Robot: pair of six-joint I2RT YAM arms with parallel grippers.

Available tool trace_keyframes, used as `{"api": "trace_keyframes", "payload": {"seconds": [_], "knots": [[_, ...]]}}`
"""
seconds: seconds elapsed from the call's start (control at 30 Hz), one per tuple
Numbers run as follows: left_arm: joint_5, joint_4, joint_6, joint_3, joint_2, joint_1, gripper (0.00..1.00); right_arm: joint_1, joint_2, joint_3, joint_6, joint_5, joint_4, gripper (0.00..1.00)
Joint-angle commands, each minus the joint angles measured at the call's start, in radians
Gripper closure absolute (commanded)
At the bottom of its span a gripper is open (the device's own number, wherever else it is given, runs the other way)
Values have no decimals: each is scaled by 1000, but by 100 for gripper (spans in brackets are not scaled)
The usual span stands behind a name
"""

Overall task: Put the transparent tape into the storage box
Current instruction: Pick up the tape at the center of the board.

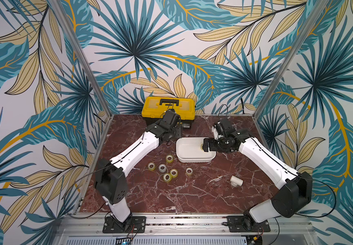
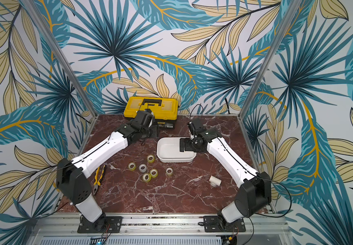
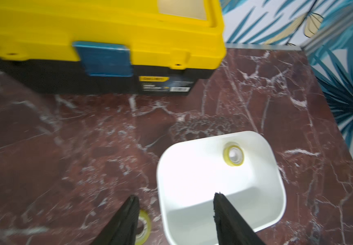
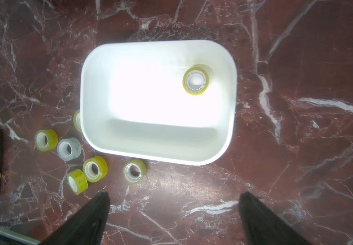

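Transparent tape [image 1: 162, 168]: I count six rolls on surface [image 1: 192, 197], front-left of storage box [image 1: 192, 160]; seventh roll [image 4: 196, 81] inside box, mostly hidden from above. Left hand [image 3: 176, 195] half spread, empty; right hand [image 4: 174, 194] spread wide, empty.

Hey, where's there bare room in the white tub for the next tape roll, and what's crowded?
The tub floor is bare except one roll in a corner. Marble between the tub and the pipe fitting is free too. Six rolls crowd the table beside the tub.
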Motion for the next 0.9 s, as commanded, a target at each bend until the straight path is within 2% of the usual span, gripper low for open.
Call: {"api": "trace_keyframes", "payload": {"seconds": [0.0,0.27,0.33,0.43,0.63,0.87], "knots": [[-51,-93,-45,-164,-89,20,40,55,46,-22,-54,-52,-34,1],[18,-24,-133,-504,-242,127,41,193,146,2,-38,-63,-35,0],[65,13,-144,-574,-258,168,41,211,160,6,-29,-53,-33,0],[77,55,-154,-651,-286,214,41,224,167,13,-15,-45,-29,1],[126,160,-170,-731,-262,285,42,235,180,32,-1,-31,-29,0],[141,230,-171,-745,-206,300,44,243,184,50,16,-25,-30,0]]}}
